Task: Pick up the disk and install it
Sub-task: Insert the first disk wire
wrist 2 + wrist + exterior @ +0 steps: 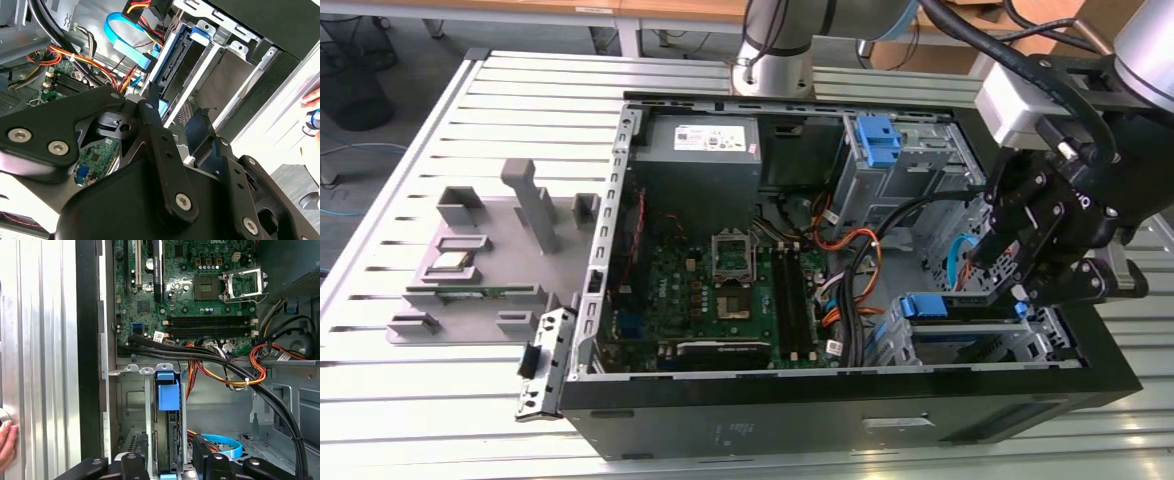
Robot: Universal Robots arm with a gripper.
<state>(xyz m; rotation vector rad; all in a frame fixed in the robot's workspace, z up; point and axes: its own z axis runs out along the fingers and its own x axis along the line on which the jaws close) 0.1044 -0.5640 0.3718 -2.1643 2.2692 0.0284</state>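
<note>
The disk (pixel 167 437) stands on edge in the drive bay at the case's front corner, on the exterior view's right. Its blue carrier bracket (pixel 167 390) sits between the bay's metal rails (pixel 147 405). In the exterior view the disk's blue bracket (pixel 947 305) lies in the bay, just below my gripper (pixel 1027 292). My gripper (pixel 170 462) straddles the disk's near end, open, with a visible gap on each side. In the second wrist view the disk (pixel 175 65) runs along the bay past one black fingertip (pixel 149 97).
Black and orange cables (pixel 220 362) cross just beyond the bay, beside the motherboard (pixel 720 290). A grey power-supply box (pixel 707 140) sits at the case's far end. A grey fixture (pixel 480 260) lies on the slatted table. A person's hand (pixel 5 440) rests by the case.
</note>
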